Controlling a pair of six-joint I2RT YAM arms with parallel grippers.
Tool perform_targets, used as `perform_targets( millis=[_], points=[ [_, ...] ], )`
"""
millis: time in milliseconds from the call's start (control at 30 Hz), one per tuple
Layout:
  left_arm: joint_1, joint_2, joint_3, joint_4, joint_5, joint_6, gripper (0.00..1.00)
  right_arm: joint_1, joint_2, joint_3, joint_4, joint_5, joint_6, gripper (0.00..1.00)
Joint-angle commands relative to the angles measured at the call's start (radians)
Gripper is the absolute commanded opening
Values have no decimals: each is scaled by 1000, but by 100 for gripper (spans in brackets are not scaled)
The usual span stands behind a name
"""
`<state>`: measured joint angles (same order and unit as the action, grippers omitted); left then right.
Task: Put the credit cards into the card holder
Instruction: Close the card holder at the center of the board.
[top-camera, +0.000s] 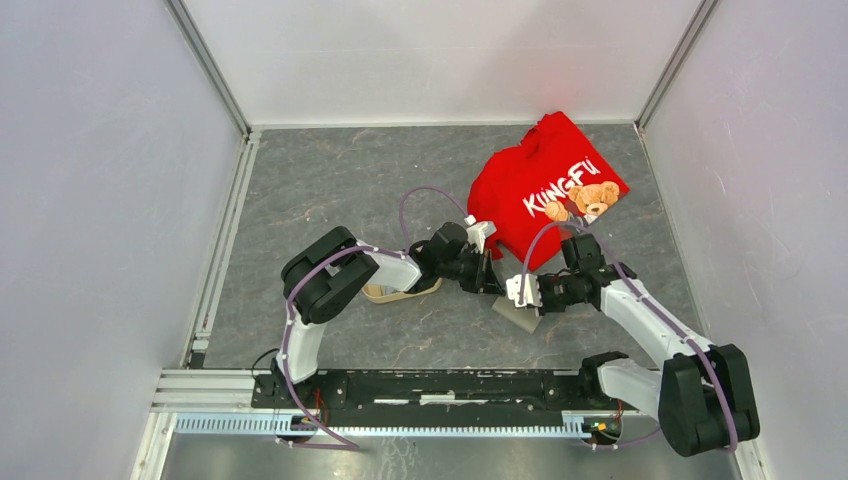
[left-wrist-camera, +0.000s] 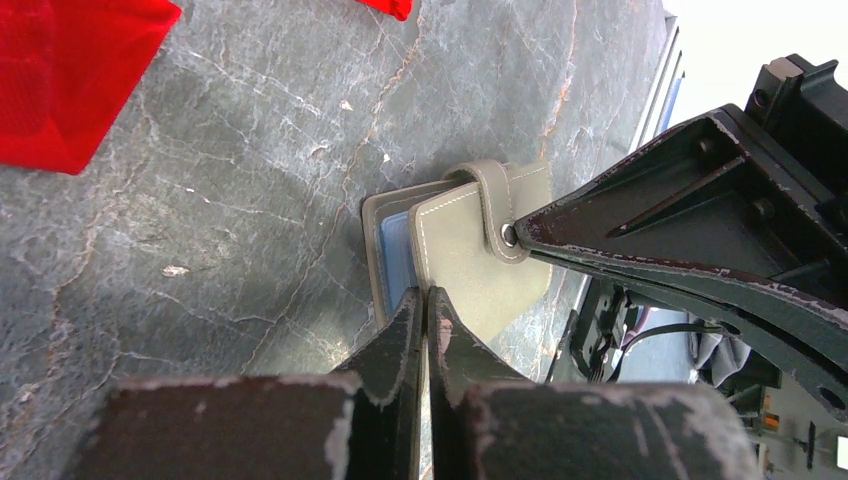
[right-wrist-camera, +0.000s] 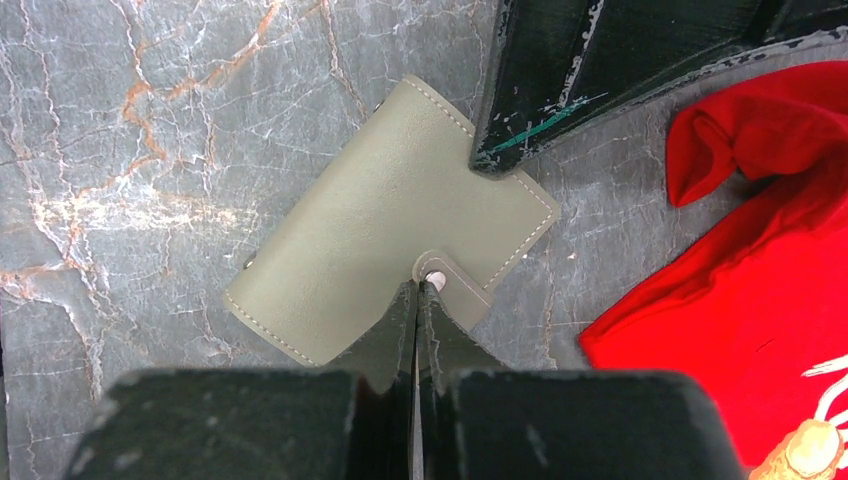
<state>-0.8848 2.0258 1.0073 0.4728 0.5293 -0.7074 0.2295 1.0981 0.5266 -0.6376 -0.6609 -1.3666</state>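
Farthest left we see a beige oval tray (top-camera: 385, 293) lying on the grey marbled table (top-camera: 320, 190), partly hidden under the left arm.

Next comes the left gripper (left-wrist-camera: 425, 305). Its jaws are pressed together, and the tips touch one edge of the card holder (right-wrist-camera: 390, 220). We cannot tell whether they pinch the cover.

The card holder is olive-grey with pale stitching. It lies flat on the table between the two grippers, folded shut, just beside the hem of the shirt. In the left wrist view a pale blue layer (left-wrist-camera: 393, 255) peeks out between its covers. We cannot tell whether that is a card. We find no brand mark on the cover.

The right gripper (right-wrist-camera: 418, 300) meets the holder from the opposite side. Its jaws are together too, with the tips at the strap's metal snap (right-wrist-camera: 435, 280).

Farthest right lies a crumpled red shirt (top-camera: 520, 180). It reads "KUNGFU" (top-camera: 560, 190) in white letters, with a teddy bear (top-camera: 597, 198) printed beside them.
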Motion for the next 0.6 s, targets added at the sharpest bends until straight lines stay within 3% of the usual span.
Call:
perform_targets(
  millis=[0, 567],
  points=[
    [1, -18, 7, 37, 1, -33, 5, 21, -5, -16, 6, -11, 11, 0],
    [0, -13, 11, 52, 8, -44, 6, 108, -40, -58, 24, 121, 5, 0]
  ],
)
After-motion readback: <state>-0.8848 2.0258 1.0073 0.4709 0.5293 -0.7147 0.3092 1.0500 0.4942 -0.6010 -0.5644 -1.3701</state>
